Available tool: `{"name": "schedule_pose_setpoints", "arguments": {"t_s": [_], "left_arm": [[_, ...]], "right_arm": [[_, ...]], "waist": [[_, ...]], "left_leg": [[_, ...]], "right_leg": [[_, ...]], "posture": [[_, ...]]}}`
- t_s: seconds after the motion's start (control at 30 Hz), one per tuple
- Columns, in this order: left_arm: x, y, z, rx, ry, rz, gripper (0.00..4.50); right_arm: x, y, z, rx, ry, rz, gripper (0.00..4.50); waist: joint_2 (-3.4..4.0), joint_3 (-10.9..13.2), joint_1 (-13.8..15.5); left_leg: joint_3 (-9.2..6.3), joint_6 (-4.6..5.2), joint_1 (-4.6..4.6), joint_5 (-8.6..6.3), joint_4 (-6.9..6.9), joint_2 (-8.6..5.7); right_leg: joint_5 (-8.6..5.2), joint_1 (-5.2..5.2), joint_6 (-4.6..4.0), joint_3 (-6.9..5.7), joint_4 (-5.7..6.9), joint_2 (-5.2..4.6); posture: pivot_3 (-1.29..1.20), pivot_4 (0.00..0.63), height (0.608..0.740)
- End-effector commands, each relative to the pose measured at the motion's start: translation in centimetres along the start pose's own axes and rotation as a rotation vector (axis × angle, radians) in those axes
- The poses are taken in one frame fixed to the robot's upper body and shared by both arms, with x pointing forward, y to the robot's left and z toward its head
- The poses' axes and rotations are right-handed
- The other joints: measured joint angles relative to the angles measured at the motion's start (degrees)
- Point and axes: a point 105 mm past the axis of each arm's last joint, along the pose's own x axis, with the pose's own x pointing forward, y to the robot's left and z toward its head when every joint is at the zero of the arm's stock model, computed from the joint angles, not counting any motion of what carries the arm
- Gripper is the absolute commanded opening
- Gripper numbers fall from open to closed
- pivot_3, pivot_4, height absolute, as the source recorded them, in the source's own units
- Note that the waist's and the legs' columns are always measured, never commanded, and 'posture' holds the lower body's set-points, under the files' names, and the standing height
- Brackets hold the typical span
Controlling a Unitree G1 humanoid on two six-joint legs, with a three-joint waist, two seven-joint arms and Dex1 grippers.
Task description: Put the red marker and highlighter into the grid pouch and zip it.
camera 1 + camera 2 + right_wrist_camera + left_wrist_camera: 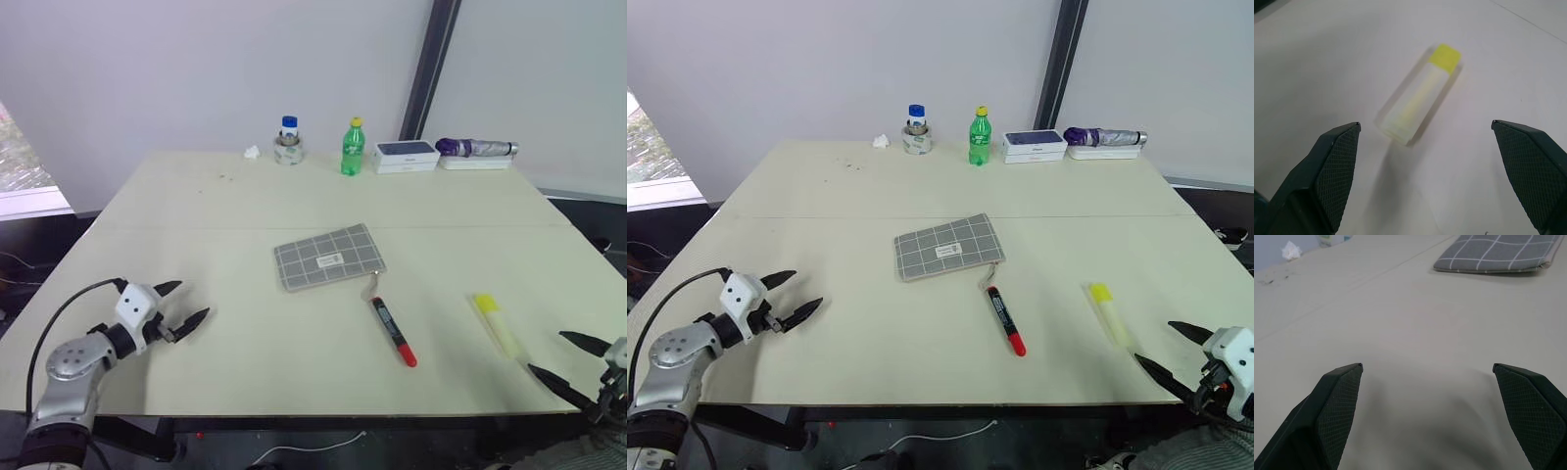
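The grey grid pouch (pixel 328 258) lies flat in the middle of the cream table, its pull cord trailing toward the red marker (pixel 393 331), which lies just in front of it. The pale-yellow highlighter (pixel 497 324) rests further right, bright cap pointing away from me. My right gripper (pixel 564 358) hovers open at the table's front right corner, just short of the highlighter (pixel 1419 96). My left gripper (pixel 183 305) is open near the front left, well apart from the pouch (pixel 1503 253), nothing between its fingers.
Along the table's far edge stand a small blue-capped jar (pixel 288 142), a green bottle (pixel 353 148), a white box (pixel 406 156), a folded purple umbrella (pixel 476 149) on a second white box and a crumpled white scrap (pixel 252 152). A dark post (pixel 429 69) rises behind.
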Motion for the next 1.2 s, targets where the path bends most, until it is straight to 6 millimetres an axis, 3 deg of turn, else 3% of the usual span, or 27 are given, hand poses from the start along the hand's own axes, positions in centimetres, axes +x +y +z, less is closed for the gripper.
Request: {"name": "schedule_pose_setpoints", "arguments": {"t_s": [0.03, 0.37, 0.83, 1.0, 1.1, 1.2], "left_arm": [[0.1, 0.5, 1.3, 0.044, -0.037, 0.003, 4.5], [0.2, 0.5, 1.7, 0.068, -0.05, -0.012, 4.5], [0.4, 0.5, 2.3, 0.111, -0.079, 0.0, 4.5], [1.3, 0.4, 2.7, 0.135, -0.088, -0.007, 4.5], [2.1, 0.5, 3.1, 0.172, -0.094, -0.016, 4.5], [4.0, 0.7, 3.5, 0.277, -0.088, -0.029, 4.5]], "right_arm": [[-0.7, -1.0, 0.7, -0.039, -0.008, -0.017, 4.45], [-0.9, -1.3, 0.2, -0.038, -0.004, -0.023, 4.45], [1.1, -1.5, 1.2, -0.041, -0.06, -0.029, 4.45], [2.3, -1.3, 2.6, -0.03, -0.117, -0.018, 4.45], [3.7, -1.3, 4.2, -0.006, -0.175, -0.023, 3.67], [7.5, -0.7, 6.7, -0.044, -0.254, -0.025, 2.17]], "waist": [[0.0, 0.0, 0.1], [0.0, 0.0, 0.01], [0.0, 0.0, 0.05], [0.0, 0.0, 0.02], [0.0, 0.0, 0.02], [-0.02, 0.01, -0.19]], "left_leg": [[-0.01, 0.0, 0.0, 0.0, 0.01, 0.0], [0.0, 0.0, 0.02, 0.0, 0.02, 0.0], [-0.01, 0.0, 0.03, 0.0, 0.04, 0.0], [0.0, 0.0, 0.03, 0.0, 0.06, 0.0], [-0.01, 0.0, 0.03, 0.0, 0.08, 0.02], [0.0, -0.01, 0.03, 0.01, 0.19, 0.04]], "right_leg": [[0.0, 0.01, 0.0, 0.0, 0.01, 0.0], [0.0, 0.03, 0.0, 0.0, 0.0, 0.0], [0.0, 0.04, 0.0, -0.01, 0.01, 0.0], [0.0, 0.05, 0.01, -0.01, 0.03, 0.01], [0.0, 0.04, 0.01, -0.01, 0.05, 0.05], [0.01, 0.0, 0.01, -0.03, 0.21, 0.21]], "posture": [[0.0, 0.15, 0.74], [0.0, 0.15, 0.74], [0.0, 0.15, 0.74], [0.0, 0.15, 0.74], [0.0, 0.15, 0.74], [0.0, 0.15, 0.74]]}}
